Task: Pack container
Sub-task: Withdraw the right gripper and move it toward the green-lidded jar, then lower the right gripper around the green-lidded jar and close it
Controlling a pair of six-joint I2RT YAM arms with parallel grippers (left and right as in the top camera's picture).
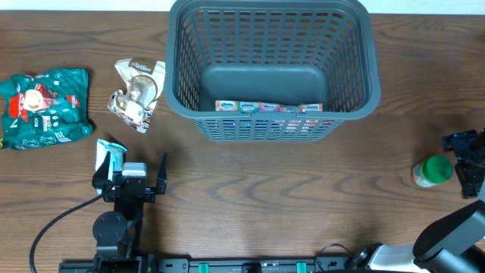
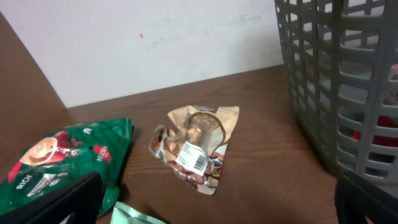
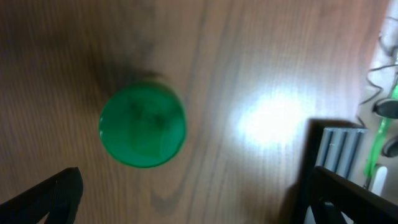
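The dark grey basket (image 1: 356,61) stands at the back centre. A colourful flat box (image 1: 269,107) lies on its floor against the near wall. The basket's lattice side shows in the left wrist view (image 2: 342,81). My left gripper (image 1: 130,173) is open and empty at the front left, low over the table (image 2: 211,208). A mint-green packet (image 1: 110,155) lies just beside its left finger (image 2: 134,214). My right gripper (image 1: 462,161) is open and empty at the far right, just right of a green-capped bottle (image 1: 433,171). Its wrist view looks down on the cap (image 3: 142,126), ahead of the open jaws (image 3: 199,199).
A brown snack pouch (image 1: 136,92) lies left of the basket, ahead of the left gripper (image 2: 196,146). A green bag (image 1: 45,106) lies at the far left (image 2: 62,155). The table's right edge and cables (image 3: 379,112) are close to the right gripper.
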